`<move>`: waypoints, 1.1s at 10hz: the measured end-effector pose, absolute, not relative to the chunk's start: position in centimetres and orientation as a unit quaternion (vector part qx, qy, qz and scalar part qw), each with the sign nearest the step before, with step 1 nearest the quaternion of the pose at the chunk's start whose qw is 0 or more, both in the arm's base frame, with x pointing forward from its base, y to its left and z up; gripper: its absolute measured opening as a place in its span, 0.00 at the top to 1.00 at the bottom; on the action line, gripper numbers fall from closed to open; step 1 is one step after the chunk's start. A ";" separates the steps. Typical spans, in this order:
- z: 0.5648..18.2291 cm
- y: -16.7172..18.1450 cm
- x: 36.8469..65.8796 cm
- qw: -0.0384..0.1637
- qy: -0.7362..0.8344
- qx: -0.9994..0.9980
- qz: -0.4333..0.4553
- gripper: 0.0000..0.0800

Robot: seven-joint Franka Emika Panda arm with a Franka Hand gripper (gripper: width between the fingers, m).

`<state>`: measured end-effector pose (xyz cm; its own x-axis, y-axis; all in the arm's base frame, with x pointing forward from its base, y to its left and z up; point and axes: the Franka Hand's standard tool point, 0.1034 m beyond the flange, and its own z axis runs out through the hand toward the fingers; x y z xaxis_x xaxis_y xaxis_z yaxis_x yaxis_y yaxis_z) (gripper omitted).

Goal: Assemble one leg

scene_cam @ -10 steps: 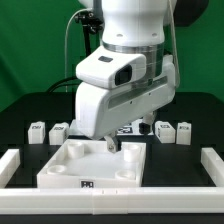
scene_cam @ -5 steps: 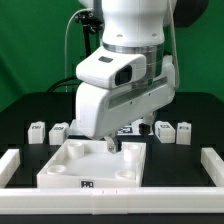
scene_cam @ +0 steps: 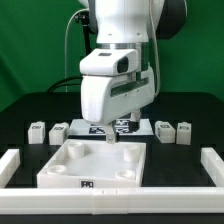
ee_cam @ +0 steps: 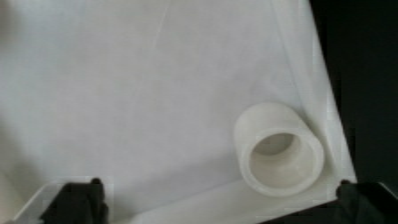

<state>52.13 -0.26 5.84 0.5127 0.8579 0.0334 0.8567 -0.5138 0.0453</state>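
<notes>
Four legs (scene_cam: pixel 164 129) sit in a row behind the white panel (scene_cam: pixel 70 162), two each side of the arm (scene_cam: pixel 115 60), none held. Gripper (scene_cam: pixel 110 143) hovers over the panel, jaws spread, empty. They look light, rigid, slick (plastic, probably); I'd pinch the flat sides mid-body.

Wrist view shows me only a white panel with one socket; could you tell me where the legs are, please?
Observer: Two legs stand off the panel at the exterior view's left, two more at its right.
Operator: Thank you. Is the gripper close to either pair?
Observer: No, the gripper hangs over the panel's far edge, between the pairs.
Operator: And what lies beyond that edge?
Observer: The marker board, partly hidden by the arm.
</notes>
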 end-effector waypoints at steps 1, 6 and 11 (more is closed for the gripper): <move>5.8 -0.3 52.1 0.011 0.493 0.870 0.025 0.19; 2.3 -1.5 47.7 0.012 0.613 0.790 0.015 0.19; 0.7 -1.8 47.0 0.009 0.648 0.762 -0.001 0.19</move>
